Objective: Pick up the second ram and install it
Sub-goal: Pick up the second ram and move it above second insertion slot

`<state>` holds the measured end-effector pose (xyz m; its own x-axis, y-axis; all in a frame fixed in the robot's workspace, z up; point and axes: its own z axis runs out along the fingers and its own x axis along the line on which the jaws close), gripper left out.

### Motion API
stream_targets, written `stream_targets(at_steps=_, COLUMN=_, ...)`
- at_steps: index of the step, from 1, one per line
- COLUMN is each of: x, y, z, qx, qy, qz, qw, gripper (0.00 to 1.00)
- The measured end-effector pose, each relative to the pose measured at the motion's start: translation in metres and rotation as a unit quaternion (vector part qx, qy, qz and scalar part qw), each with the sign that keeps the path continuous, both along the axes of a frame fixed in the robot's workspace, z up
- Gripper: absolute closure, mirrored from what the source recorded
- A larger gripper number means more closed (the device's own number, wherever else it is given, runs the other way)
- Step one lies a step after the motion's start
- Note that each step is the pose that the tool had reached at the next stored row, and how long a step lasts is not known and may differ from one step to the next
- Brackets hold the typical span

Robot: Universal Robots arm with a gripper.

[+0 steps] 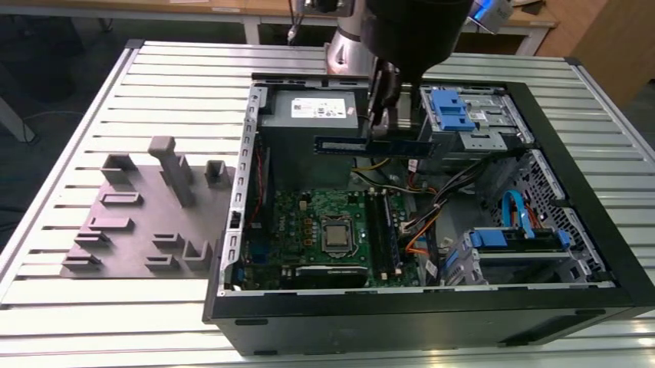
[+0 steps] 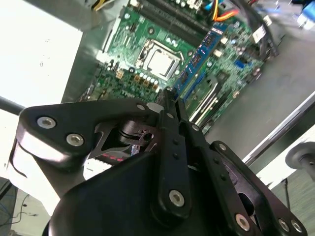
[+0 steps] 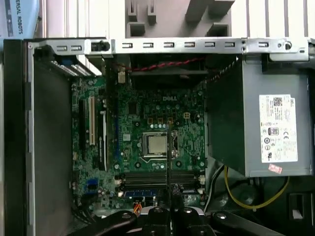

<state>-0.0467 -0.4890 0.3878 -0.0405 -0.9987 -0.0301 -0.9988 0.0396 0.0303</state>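
My gripper is clamped on the second ram, its fingers pressed together on the stick's flat faces near the middle. The ram hangs level from my fingertips and touches nothing else. It is above the open computer case, just in front of the grey power supply at the case's far end in the exterior view.

In the first wrist view the ram is edge-on, a thin dark line running out from my gripper over the motherboard beside the processor socket. The memory slots lie below it, apart from the stick.

In the second wrist view its blue-green face juts past my closed fingers.

The grey tray rests on the table beside the case, toward the exterior view's left edge.
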Motion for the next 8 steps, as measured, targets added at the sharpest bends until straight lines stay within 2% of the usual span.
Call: stream_targets(at_steps=8, x=0.024, y=0.0, z=-0.0009, qx=0.0, qy=0.0015, qz=0.0, qw=1.0, gripper=0.86)
